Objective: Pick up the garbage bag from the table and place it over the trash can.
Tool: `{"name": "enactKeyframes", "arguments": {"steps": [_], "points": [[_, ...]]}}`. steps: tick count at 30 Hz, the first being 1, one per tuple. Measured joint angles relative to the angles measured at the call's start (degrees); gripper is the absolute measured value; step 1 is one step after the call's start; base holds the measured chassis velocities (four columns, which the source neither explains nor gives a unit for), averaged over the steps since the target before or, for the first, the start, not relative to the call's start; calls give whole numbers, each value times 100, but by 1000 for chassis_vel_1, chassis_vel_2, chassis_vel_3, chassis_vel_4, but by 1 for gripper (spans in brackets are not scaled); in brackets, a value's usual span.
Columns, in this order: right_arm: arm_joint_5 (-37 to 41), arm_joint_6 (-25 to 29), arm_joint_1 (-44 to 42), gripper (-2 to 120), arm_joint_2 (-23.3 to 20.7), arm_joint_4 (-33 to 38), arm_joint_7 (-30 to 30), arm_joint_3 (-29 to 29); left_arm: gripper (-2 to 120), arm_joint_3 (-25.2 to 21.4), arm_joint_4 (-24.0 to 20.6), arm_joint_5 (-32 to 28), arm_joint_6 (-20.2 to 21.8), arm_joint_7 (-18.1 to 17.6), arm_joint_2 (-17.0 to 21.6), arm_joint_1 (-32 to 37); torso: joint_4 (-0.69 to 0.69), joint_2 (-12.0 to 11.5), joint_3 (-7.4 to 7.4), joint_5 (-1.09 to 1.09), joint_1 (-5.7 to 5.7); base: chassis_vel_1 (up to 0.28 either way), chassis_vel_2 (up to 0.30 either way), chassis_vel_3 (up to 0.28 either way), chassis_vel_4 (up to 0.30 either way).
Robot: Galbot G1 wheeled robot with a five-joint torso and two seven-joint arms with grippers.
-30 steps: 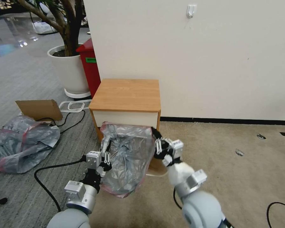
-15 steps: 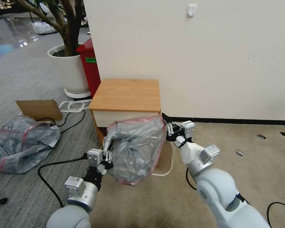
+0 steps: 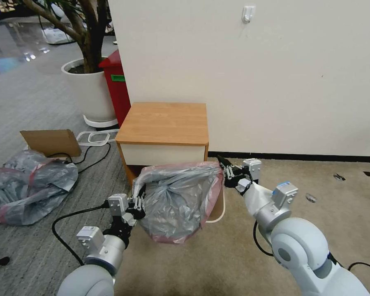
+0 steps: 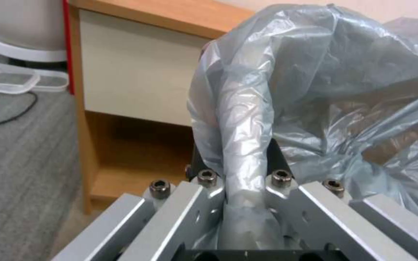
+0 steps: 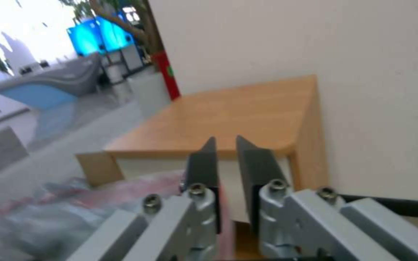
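1. left gripper [image 3: 136,204] is sitting nearest the robot, low on the left. it's pinching a twisted rope of the garbage bag [image 3: 174,197] between its fingers; the left wrist view shows the film bunched right through the jaws.
2. right gripper [image 3: 228,172] is letting go of the opposite side, at the pink-red rim. its fingers are slightly apart with the table showing between them in the right wrist view, so i'm reading it as opening to release the rim.
3. the bag is hanging stretched between both grippers in the air, in front of the table [image 3: 164,122] and off its top, mouth not clearly open.
4. the trash can [image 3: 220,205] is peeking out just beyond the bag's right edge, on the carpet beside the table; most of it is covered.
5. risks, as i'm judging them: the left grip is on a wad rather than the rim, so the mouth may not be spreading wide enough to clear the bin's corners. thin film under tension could be slipping out or tearing at the opening right gripper. the bag is also blocking the head view of the bin.
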Motion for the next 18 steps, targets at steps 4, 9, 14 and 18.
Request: {"name": "enactKeyframes", "arguments": {"steps": [4, 9, 14, 18], "points": [[385, -102, -113, 30, 58, 370, 298, -90, 4, -4, 55, 93, -27, 0, 14, -22, 1, 0, 0, 0, 0, 0, 0, 0, 0], [661, -224, -542, 50, 138, 837, 578, -162, 4, -69, 123, -132, -36, -192, -51, -105, 0, 0, 0, -1, 0, 0, 0, 0, 0], [661, -369, -924, 64, 156, 880, 523, -297, 4, -140, 212, -430, -37, -368, -137, -174, 1, 0, 0, 0, 0, 0, 0, 0, 0], [607, -515, -1330, 80, 128, 880, 163, -402, 4, -252, 233, -833, -36, -616, -190, -316, 0, 0, 0, 0, 0, 0, 0, 0, 0]]}}
